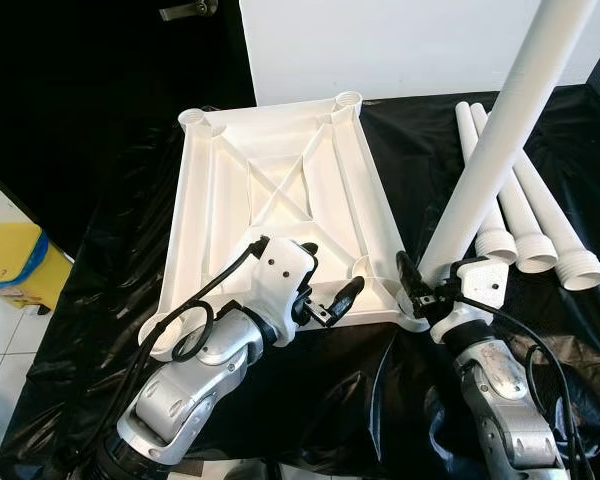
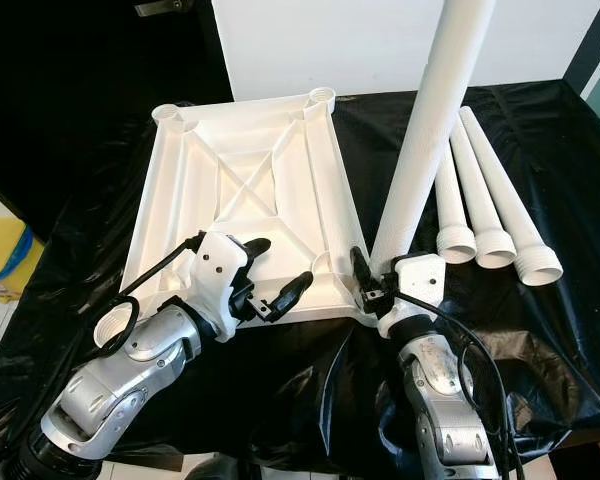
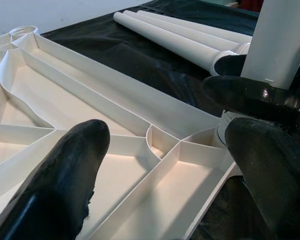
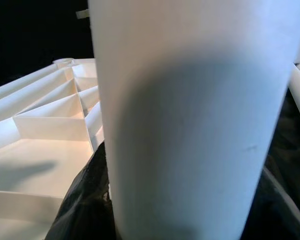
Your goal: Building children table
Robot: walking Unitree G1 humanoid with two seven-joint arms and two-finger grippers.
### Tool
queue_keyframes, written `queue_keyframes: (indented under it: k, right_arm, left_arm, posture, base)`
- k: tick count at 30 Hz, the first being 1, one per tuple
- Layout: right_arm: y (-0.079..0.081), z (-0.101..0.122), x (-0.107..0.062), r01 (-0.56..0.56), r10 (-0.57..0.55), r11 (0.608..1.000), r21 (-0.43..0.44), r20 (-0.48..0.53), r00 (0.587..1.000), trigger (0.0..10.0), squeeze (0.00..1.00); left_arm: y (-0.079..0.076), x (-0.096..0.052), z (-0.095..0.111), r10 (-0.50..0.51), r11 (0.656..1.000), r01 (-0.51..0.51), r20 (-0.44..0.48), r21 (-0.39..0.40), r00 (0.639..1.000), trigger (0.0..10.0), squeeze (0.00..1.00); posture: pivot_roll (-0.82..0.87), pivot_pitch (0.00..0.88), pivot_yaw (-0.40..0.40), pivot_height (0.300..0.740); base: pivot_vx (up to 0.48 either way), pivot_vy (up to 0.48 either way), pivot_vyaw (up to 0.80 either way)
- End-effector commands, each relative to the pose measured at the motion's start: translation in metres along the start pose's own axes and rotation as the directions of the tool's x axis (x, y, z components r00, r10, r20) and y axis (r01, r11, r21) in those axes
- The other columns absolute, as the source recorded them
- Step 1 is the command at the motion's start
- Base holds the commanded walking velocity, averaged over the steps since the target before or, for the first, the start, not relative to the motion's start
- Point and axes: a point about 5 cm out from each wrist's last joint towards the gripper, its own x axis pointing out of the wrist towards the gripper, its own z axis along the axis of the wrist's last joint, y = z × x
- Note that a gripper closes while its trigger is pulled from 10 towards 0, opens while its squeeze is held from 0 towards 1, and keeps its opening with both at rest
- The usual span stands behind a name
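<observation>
Here, white tabletop lies underside-up on black-covered surface. Right claw clamps upright leg at near right corner socket. Left claw spread wide, empty, over near edge ribs. Three spare legs lie right of tabletop.

Two silver arms of rounded, glossy metal segments. White plastic wrist housing behind each claw, dotted with small dark screw holes. Left claw: two long black fingers, blunt and rounded at the tips. Right claw: black fingers on a white block. Black cables looping from each wrist housing back along the forearm.
</observation>
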Motion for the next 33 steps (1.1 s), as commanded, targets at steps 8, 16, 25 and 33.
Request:
queue_keyframes:
  k: [8,16,25,33]
  right_arm:
    - [0.009,-0.018,-0.004,-0.046,0.045,0.999,-0.019,-0.048,0.998,10.0,0.0]
    - [0.017,-0.028,-0.008,-0.103,0.099,0.989,-0.109,-0.039,0.994,10.0,0.0]
    - [0.026,-0.035,-0.011,-0.197,0.199,0.952,-0.234,-0.017,0.98,10.0,0.0]
    - [0.027,-0.045,-0.014,-0.189,0.185,0.972,-0.14,-0.036,0.982,10.0,0.0]
  left_arm:
    - [-0.011,-0.002,0.005,-0.265,0.964,0.264,0.013,0.02,0.964,10.0,0.0]
    - [-0.009,-0.002,0.008,-0.262,0.965,0.262,0.02,0.027,0.965,10.0,0.0]
    - [-0.007,-0.002,0.01,-0.257,0.966,0.256,0.024,0.034,0.966,10.0,0.0]
    - [-0.008,-0.002,0.011,-0.256,0.966,0.256,0.027,0.033,0.966,10.0,0.0]
  posture:
    - [-0.05,0.152,0.103,0.74]
    - [-0.05,0.151,0.111,0.74]
    - [-0.04,0.143,0.111,0.74]
    - [-0.04,0.137,0.107,0.74]
  base:
    - [0.0,0.0,0.0]
    - [0.0,0.0,0.0]
    - [0.0,0.0,0.0]
    - [0.0,0.0,0.0]
